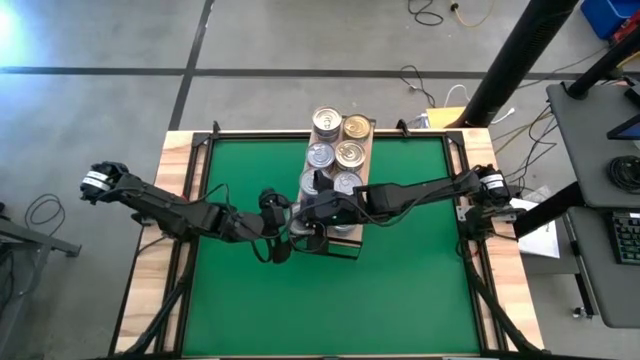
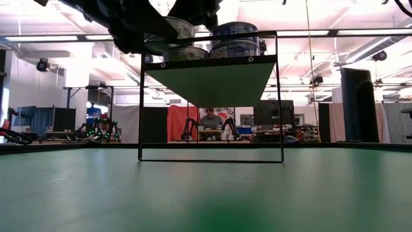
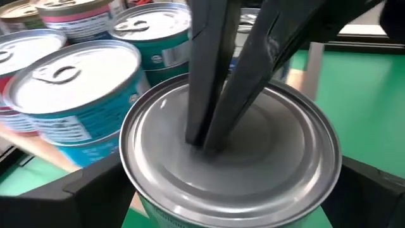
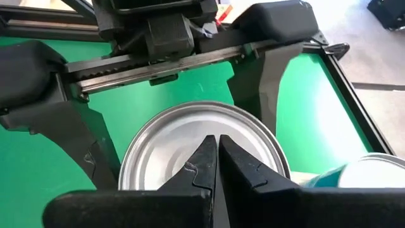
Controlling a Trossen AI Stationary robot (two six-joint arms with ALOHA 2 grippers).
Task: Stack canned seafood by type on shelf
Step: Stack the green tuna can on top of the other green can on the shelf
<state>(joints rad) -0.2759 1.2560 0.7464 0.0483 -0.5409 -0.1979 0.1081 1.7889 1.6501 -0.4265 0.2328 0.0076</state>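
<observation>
A silver-topped tin (image 3: 231, 158) is seen at the near end of the shelf (image 1: 368, 140), where both arms meet over the green table mat (image 1: 330, 290). The left gripper (image 4: 183, 136) is spread wide around this tin, one dark finger (image 4: 76, 136) standing at each side of it; whether the pads press its wall cannot be told. The right gripper (image 3: 212, 136) is pressed fully together, and its two fingertips (image 4: 218, 164) are set as a single point on the middle of the tin's flat lid. Beside this tin, teal-labelled tins (image 3: 73, 88) with pull-tab lids are seen on the light-wood board. In the high view, further tins are ranged two abreast along the shelf toward the far edge, silver tops (image 1: 320, 155) on one side and on the other gold tops at the far end and silver nearer. In the low view, the shelf is shown raised on a thin dark frame (image 2: 140, 109), with stacked tins (image 2: 235, 40) on top.
</observation>
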